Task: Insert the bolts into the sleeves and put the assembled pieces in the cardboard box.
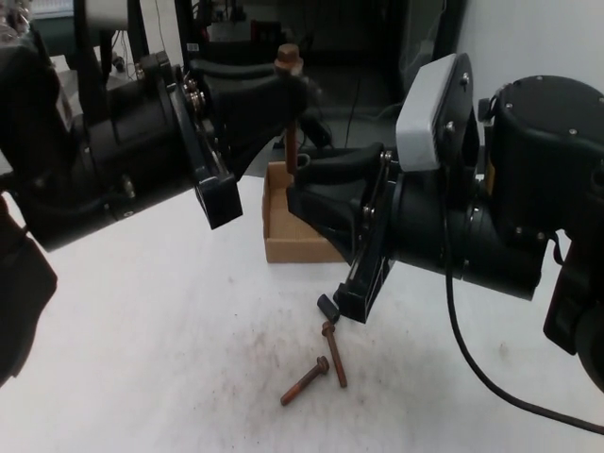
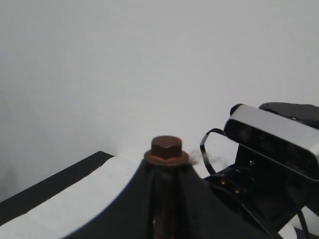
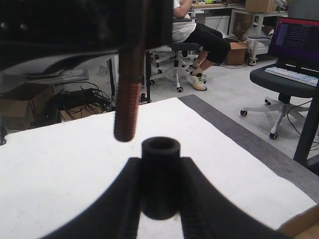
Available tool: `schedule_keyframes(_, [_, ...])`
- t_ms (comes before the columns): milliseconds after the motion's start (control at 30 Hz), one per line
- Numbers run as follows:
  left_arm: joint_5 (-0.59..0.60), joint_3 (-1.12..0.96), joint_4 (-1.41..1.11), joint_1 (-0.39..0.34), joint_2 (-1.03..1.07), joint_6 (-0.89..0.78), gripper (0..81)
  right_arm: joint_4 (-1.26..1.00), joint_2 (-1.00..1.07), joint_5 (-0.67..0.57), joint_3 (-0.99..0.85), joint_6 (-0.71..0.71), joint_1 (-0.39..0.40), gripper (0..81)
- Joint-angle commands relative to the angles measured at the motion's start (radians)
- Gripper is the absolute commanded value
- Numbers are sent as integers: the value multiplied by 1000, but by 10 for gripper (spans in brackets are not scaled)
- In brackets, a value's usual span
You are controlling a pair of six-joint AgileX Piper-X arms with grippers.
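Right wrist view carries the key relation. The right gripper (image 3: 160,168) has its fingers pinching one black sleeve (image 3: 160,147) upright, with the bore open upward. Just above the sleeve hangs a bolt (image 3: 127,99), long axis vertical, threaded tip down, not yet inside. The tip seems to sit a little aside of the bore rather than straight over it, though this angle makes the offset hard to judge. The left gripper (image 2: 167,174) pinches that bolt just under its hex head, fingers pressed against the shank. I judge the coming move to be a small sideways alignment, then a straight descent. The left arm would carry the moving part and the right need only hold steady.

Counted, there are three bolts. One is held. A loose bolt (image 1: 332,351) and a second loose bolt (image 1: 304,381) lie on the table (image 1: 142,359), below the sleeve and nearer the camera, close together. There are two sleeves, one held and one lying on the table. One cardboard box (image 1: 283,247) stands on the table just beyond the sleeves.
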Motion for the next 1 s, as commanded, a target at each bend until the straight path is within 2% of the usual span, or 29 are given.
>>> schedule_keyframes(0, [-1, -12, 0, -3, -1, 17, 0, -11, 0, -6, -12, -2, -5, 8])
schedule_keyframes(233, [-44, -12, 3, -3, -1, 33, 0, -11, 0, -53, -12, -4, -3, 8])
schedule_keyframes(967, [-46, -12, 3, -3, -1, 32, 0, -21, 0, -22, -12, -5, 39, 8])
